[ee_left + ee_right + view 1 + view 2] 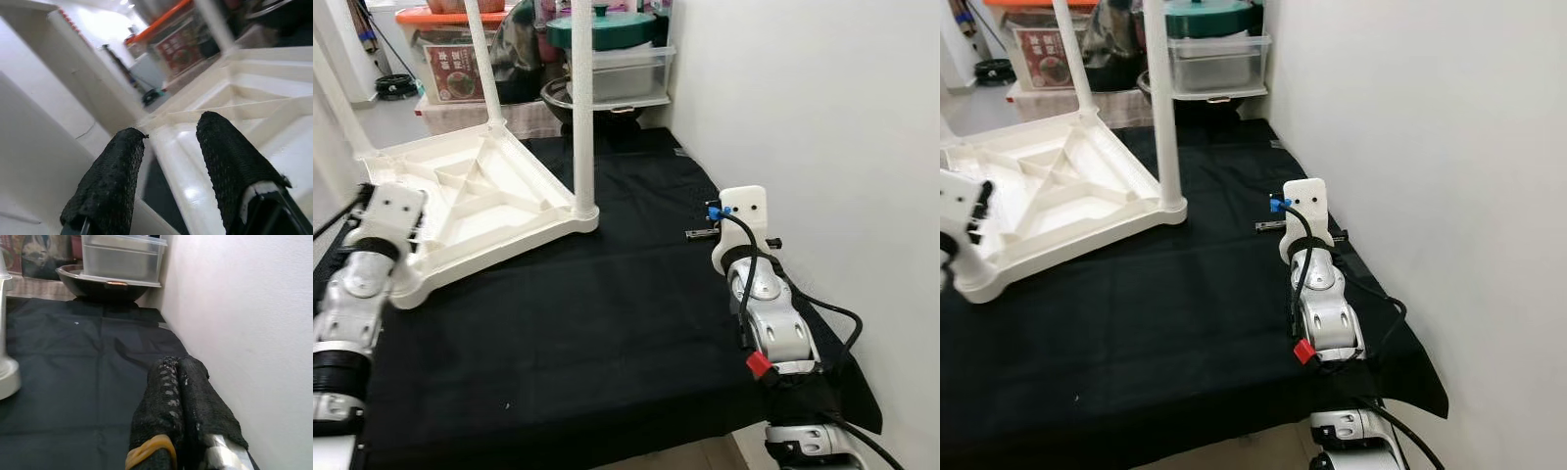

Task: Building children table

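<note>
Upturned children table (480, 201) laid at 10 o'clock on black-clothed counter (607, 323), legs upright. Left hand (171, 161) nearer, parted around near rim, nothing gripped. Right hand (178, 382) closed, empty, parked at 3 o'clock.

Home storage corner: plastic bins (625, 70), wok (597, 110), black counter cloth (607, 323).

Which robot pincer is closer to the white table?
Left. The left pincer is at the upside-down table's near corner, fingers open. The right pincer is held shut above the black cloth beside the wall.
</note>
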{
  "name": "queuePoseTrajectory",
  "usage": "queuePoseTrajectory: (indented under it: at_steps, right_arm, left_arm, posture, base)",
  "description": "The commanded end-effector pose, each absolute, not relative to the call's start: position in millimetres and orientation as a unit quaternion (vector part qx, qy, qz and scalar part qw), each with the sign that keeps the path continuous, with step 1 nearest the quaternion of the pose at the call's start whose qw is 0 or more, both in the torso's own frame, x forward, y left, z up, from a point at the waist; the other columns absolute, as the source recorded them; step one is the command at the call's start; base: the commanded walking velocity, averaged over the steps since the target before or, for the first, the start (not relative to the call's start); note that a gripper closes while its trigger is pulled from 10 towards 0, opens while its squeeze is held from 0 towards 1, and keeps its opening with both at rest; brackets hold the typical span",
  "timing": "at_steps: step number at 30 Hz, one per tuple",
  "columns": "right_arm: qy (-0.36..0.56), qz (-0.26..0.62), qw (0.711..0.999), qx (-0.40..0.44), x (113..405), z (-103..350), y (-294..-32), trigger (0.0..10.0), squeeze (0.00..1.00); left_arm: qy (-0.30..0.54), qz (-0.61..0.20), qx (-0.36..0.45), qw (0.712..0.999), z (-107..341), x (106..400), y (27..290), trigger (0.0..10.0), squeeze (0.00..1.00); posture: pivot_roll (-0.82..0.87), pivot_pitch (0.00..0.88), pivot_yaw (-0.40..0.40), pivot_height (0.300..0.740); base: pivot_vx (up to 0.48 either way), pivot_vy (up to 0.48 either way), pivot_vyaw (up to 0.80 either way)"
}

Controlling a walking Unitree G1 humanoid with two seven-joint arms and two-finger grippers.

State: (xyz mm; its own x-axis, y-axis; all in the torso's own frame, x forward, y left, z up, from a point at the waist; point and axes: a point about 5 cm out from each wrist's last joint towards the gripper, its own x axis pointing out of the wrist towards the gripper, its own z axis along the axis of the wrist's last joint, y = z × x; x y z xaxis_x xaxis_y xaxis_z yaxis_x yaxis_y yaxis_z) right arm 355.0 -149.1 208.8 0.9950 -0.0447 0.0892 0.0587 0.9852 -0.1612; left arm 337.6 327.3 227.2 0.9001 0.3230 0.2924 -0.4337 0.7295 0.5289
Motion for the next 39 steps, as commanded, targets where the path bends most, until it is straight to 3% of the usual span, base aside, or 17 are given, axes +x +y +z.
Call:
queuePoseTrajectory:
  at_steps: [1,4,7,9,11,14,16,17,19,22,28,33,34,39]
  right_arm:
    - [-0.046,-0.024,0.996,-0.079,354,212,-149,10.0,0.0]
    - [-0.042,-0.029,0.996,-0.078,354,212,-153,10.0,0.0]
    - [-0.042,-0.03,0.996,-0.077,354,213,-154,10.0,0.0]
    - [-0.042,-0.031,0.995,-0.08,354,214,-155,10.0,0.0]
    - [-0.042,-0.03,0.996,-0.076,354,214,-156,10.0,0.0]
    - [-0.038,-0.023,0.997,-0.068,354,213,-153,10.0,0.0]
    - [-0.03,-0.003,0.998,-0.063,354,209,-148,10.0,0.0]
    - [-0.03,-0.003,0.998,-0.063,354,209,-148,10.0,0.0]
    - [-0.022,0.01,0.998,-0.054,354,206,-145,10.0,0.0]
    - [-0.002,0.033,0.998,-0.052,352,200,-140,10.0,0.0]
    - [0.003,0.036,0.998,-0.051,346,195,-141,10.0,0.0]
    - [0.004,0.034,0.999,-0.042,340,194,-143,10.0,0.0]
    - [0.007,0.032,0.999,-0.04,339,194,-143,10.0,0.0]
    - [0.016,0.031,0.999,-0.031,334,192,-145,10.0,0.0]
  left_arm:
    - [-0.077,0.271,0.313,0.907,231,326,351,10.0,0.0]
    - [-0.068,0.346,0.327,0.877,234,311,374,10.0,0.0]
    - [-0.067,0.354,0.327,0.874,234,309,376,10.0,0.0]
    - [-0.048,0.39,0.346,0.852,232,301,389,10.0,0.0]
    - [-0.046,0.384,0.34,0.858,225,300,389,10.0,0.0]
    - [-0.048,0.339,0.318,0.884,215,310,373,10.0,0.0]
    - [-0.055,0.266,0.312,0.911,202,324,341,10.0,0.0]
    - [-0.055,0.266,0.312,0.911,202,324,341,10.0,0.0]
    - [-0.066,0.214,0.289,0.931,192,331,316,10.0,0.0]
    - [0.002,0.042,0.277,0.96,151,343,260,10.0,0.0]
    - [0.011,-0.062,0.3,0.952,151,354,236,10.0,0.0]
    - [0.021,-0.131,0.337,0.932,171,368,236,10.0,0.0]
    - [0.024,-0.155,0.343,0.926,183,373,238,10.0,1.0]
    - [0.054,-0.233,0.361,0.902,206,378,242,10.0,1.0]
  posture:
    - [0.04,0.028,-0.047,0.74]
    - [0.04,0.028,-0.047,0.74]
    - [0.04,0.028,-0.047,0.74]
    - [0.04,0.025,-0.046,0.74]
    - [0.04,0.018,-0.045,0.74]
    - [0.04,0.014,-0.046,0.74]
    - [0.04,0.012,-0.048,0.74]
    - [0.04,0.012,-0.048,0.74]
    - [0.04,0.011,-0.046,0.74]
    - [0.03,0.012,-0.039,0.74]
    - [0.02,0.037,-0.033,0.74]
    - [0.02,0.07,-0.025,0.74]
    - [0.02,0.088,-0.021,0.74]
    - [0.03,0.122,-0.02,0.74]
  base:
    - [0.0,0.0,0.0]
    - [0.0,0.0,0.0]
    - [0.0,0.0,0.0]
    - [0.0,0.0,0.0]
    - [0.0,0.0,0.0]
    - [0.0,0.0,0.0]
    - [0.0,0.0,0.0]
    - [0.0,0.0,0.0]
    - [0.0,0.0,0.0]
    - [0.0,0.0,0.0]
    - [0.0,0.0,0.0]
    - [0.0,0.0,0.0]
    - [0.0,0.0,0.0]
    - [0.0,0.0,0.0]
